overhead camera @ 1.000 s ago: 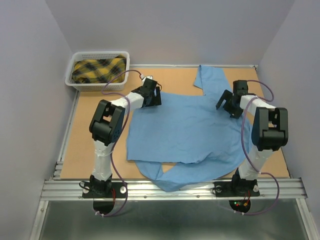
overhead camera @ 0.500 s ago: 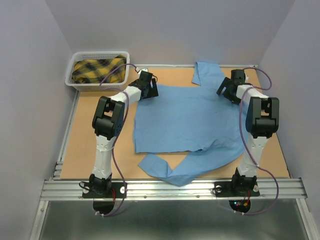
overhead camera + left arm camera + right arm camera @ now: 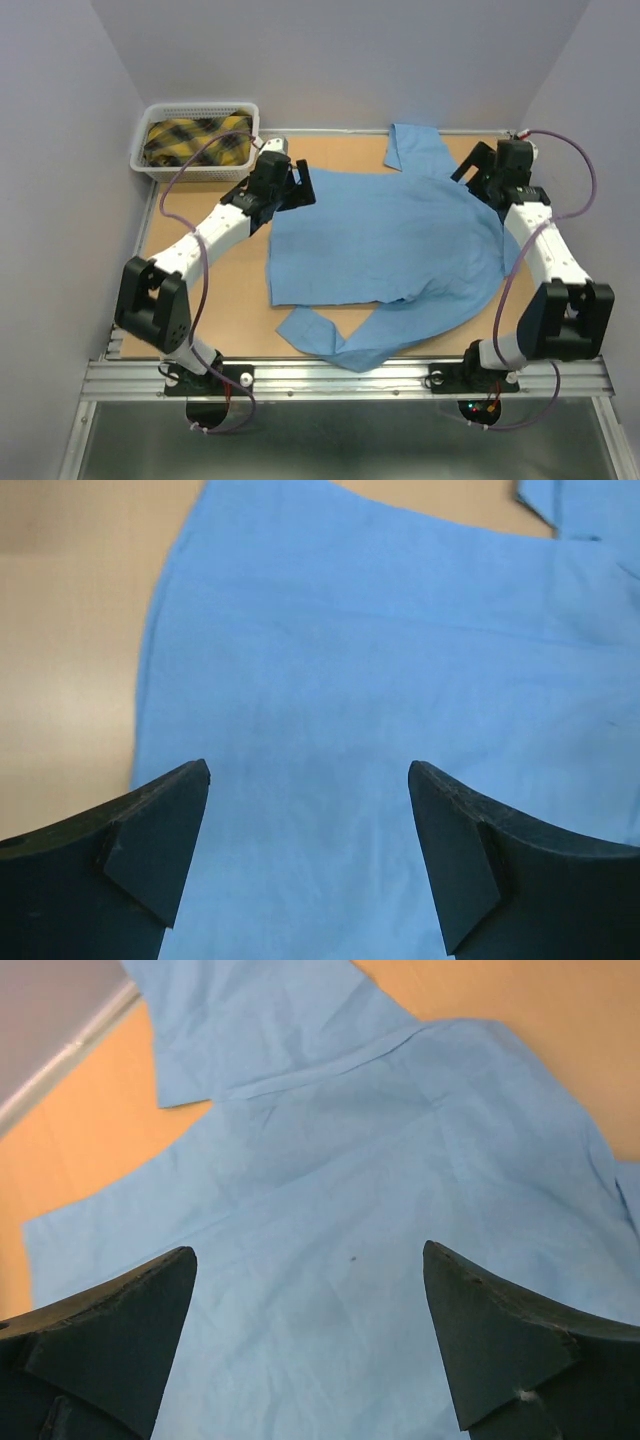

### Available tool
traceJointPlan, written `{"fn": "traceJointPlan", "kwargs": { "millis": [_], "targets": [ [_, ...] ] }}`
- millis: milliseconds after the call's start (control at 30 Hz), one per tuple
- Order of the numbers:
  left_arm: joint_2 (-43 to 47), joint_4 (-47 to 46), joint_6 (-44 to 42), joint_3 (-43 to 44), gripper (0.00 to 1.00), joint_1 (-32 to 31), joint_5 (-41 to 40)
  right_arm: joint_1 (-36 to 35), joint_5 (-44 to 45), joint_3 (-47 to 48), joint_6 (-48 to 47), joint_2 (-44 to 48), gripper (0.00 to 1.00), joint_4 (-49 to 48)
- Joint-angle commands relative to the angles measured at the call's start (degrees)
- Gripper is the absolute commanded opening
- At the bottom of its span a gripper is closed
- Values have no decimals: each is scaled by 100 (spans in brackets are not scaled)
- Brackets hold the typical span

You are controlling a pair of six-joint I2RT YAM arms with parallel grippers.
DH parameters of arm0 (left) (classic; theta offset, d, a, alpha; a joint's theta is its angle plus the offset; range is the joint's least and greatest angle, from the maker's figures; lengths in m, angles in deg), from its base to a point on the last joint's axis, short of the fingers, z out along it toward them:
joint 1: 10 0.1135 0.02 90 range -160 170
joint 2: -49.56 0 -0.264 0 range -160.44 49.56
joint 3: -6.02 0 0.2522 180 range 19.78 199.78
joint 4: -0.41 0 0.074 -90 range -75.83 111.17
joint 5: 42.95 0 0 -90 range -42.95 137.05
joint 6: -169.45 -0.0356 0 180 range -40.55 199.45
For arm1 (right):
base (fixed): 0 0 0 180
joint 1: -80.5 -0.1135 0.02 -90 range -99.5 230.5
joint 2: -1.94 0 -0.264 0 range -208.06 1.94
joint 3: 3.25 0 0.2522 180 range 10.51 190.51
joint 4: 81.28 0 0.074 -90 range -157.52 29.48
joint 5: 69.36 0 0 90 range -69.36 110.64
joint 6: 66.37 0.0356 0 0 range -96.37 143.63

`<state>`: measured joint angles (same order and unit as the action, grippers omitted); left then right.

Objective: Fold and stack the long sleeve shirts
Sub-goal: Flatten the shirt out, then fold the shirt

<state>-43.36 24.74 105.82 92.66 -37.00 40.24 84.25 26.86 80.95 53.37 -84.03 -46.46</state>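
Note:
A light blue long sleeve shirt lies spread flat on the table, one sleeve trailing along the near edge and another part folded out at the far edge. My left gripper hovers open over the shirt's far left corner, with only blue cloth below its spread fingers and nothing between them. Over the far right shoulder my right gripper also stands open. Its view shows the shirt under an empty gap.
A white basket at the far left corner holds a yellow and black plaid cloth. Bare brown table lies left of the shirt. Grey walls close in the sides and back; a metal rail runs along the near edge.
The shirt was dragged away from the near edge and now lies still. Both grippers have let go and lifted off its far corners, and the arms' elbows have swung outward.

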Motion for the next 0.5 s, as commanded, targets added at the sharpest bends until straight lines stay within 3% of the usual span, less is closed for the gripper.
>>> {"fn": "traceJointPlan", "kwargs": {
  "millis": [0,133,467],
  "targets": [
    [748,-63,500,-1151,93,-498,364,29,-559,-1116,690,842,100,153],
    [1328,-475,992,-2266,93,-973,584,30,-684,-1969,1016,1616,100,424],
    [1066,-1152,1440,-3157,91,-1193,970,38,-684,-3307,1289,1891,100,495]
  ]
}}
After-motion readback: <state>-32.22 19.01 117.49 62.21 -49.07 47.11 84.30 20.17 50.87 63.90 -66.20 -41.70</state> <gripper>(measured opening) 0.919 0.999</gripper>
